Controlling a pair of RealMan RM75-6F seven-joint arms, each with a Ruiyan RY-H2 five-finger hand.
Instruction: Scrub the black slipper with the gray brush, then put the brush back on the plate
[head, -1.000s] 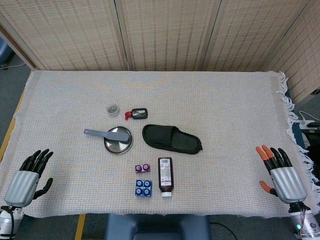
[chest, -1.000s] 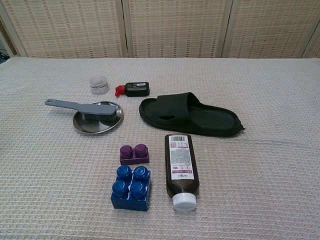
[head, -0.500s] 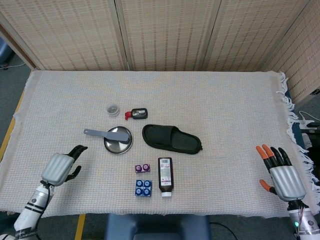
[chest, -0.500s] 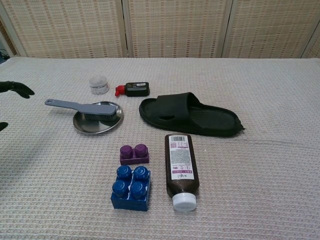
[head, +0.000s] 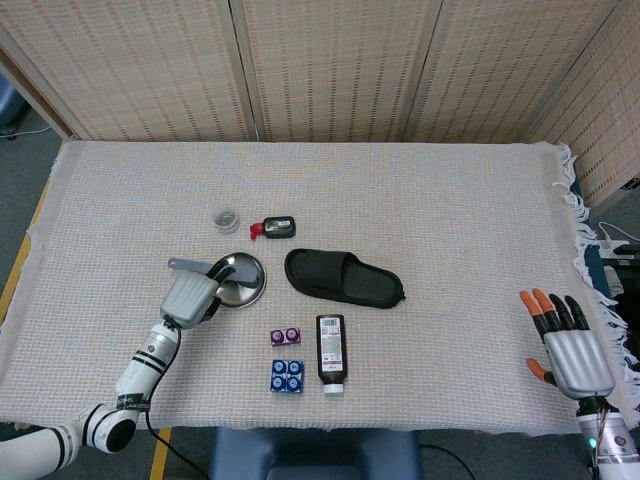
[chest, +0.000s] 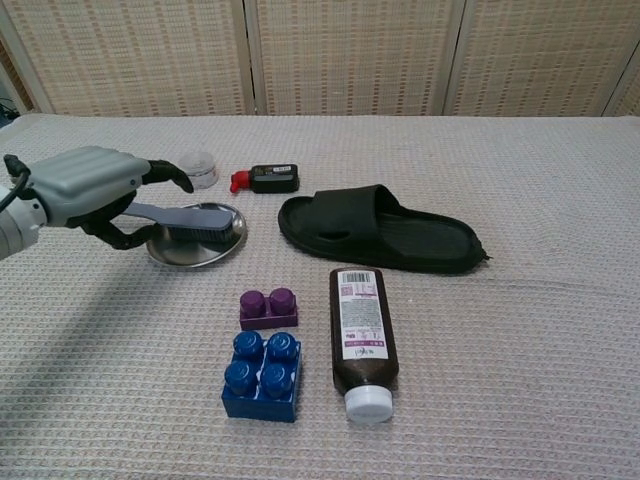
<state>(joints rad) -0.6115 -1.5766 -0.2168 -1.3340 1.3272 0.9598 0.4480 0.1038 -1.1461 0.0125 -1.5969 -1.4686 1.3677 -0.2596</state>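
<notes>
The left hand (chest: 85, 190) is over the handle of the gray brush (chest: 190, 218), near the left side of the table, its fingers (chest: 172, 172) curved above the handle and the thumb below; whether it actually grips the handle cannot be told from either view. The right hand (head: 570, 350) hovers over the near right corner of the table, fingers spread apart and holding nothing.

Closest to the near edge, about midway along it, sits a blue building block (chest: 261, 377), with a dark brown bottle (chest: 362, 334) lying on its side just to the right, white cap toward the near edge. A smaller purple block (chest: 269, 309) lies just beyond the blue one.

Further in, the brush head rests on the metal plate (chest: 190, 250), its handle reaching out over the plate's left rim. To the right of the plate, apart from it, the black slipper (chest: 380, 230) lies sole-down on the cloth-covered table (head: 450, 220), its length running left to right.

Beyond the plate, a small clear jar (chest: 198, 168) stands beside a small black bottle with a red cap (chest: 265, 179) that lies on its side. Woven screens (head: 330, 70) stand along the far edge.
</notes>
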